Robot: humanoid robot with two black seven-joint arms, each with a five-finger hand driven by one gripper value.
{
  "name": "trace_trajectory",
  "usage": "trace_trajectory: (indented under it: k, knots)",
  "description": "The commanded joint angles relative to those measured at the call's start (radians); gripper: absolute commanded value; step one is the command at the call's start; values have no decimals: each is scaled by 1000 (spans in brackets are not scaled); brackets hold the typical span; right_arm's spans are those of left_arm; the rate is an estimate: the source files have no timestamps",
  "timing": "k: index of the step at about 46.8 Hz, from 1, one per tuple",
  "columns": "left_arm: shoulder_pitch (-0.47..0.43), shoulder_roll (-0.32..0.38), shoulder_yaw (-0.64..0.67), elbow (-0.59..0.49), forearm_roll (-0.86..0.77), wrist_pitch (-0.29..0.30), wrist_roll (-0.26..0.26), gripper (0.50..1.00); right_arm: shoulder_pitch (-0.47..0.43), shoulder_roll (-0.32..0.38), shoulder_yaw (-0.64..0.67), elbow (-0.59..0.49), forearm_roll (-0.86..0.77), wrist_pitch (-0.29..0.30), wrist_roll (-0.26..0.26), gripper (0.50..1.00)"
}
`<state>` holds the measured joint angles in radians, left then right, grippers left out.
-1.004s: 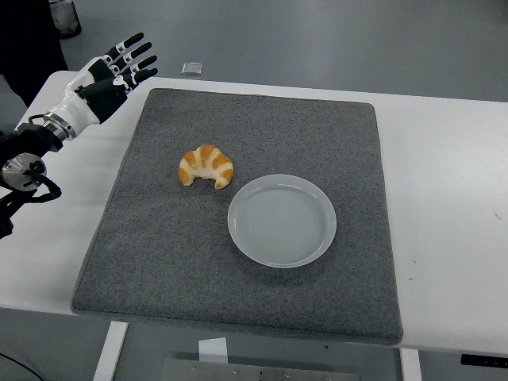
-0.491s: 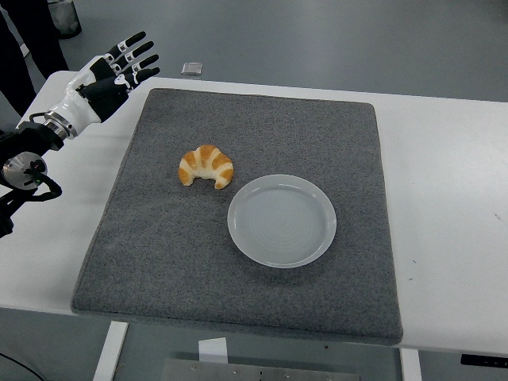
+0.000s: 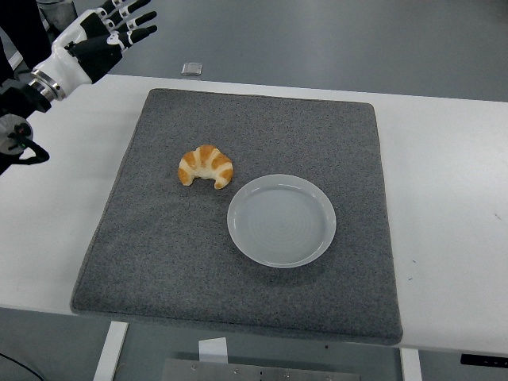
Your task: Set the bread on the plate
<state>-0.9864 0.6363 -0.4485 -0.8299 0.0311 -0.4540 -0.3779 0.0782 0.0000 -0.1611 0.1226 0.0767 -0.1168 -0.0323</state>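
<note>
Head view gives me the whole mat (image 3: 159, 270), and what matters is how far the bread (image 3: 206, 167) sits from my left hand (image 3: 95, 40). That hand is raised at the top left corner of the picture, fingers (image 3: 136, 17) spread apart and holding nothing, pointing toward the right. From those fingertips the croissant lies well apart, down toward the near edge and a bit to the right, on the grey mat that covers the white table (image 3: 452, 206). The right hand is out of sight, so the left is the only hand I have to work with, and it is on the bread's side anyway.

The croissant is a crescent with its horns turned toward the near edge and its long axis running roughly left to right, the right end sitting a little nearer to me. I judge the hand must come down and forward over it, with the fingers closing across the short width rather than along the curve.

The plate (image 3: 244, 238) lies just beyond the bread from the fingers' side, further right and nearer to me, close to the right horn but not touching it. The carry should be short.
</note>
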Motion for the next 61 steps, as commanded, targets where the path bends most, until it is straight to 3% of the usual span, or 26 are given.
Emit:
trace_trajectory:
  k: [1, 11, 32, 39, 51, 61]
  knots:
    - [-78, 46, 77, -61, 38, 6, 1, 975, 0, 0, 0, 0, 0, 0, 0, 952]
    - [-224, 86, 212, -121, 239, 38, -1, 975, 0, 0, 0, 0, 0, 0, 0, 952]
    - [-227, 128, 220, -252, 788, 64, -1, 975, 0, 0, 0, 0, 0, 0, 0, 952]
    - [-215, 126, 240, -258, 943, 135, -1, 973, 0, 0, 0, 0, 0, 0, 0, 952]
    - [-146, 112, 238, -278, 1202, 304, -3, 971, 0, 0, 0, 0, 0, 0, 0, 952]
    - [-91, 72, 238, -287, 1225, 325, -3, 973, 0, 0, 0, 0, 0, 0, 0, 952]
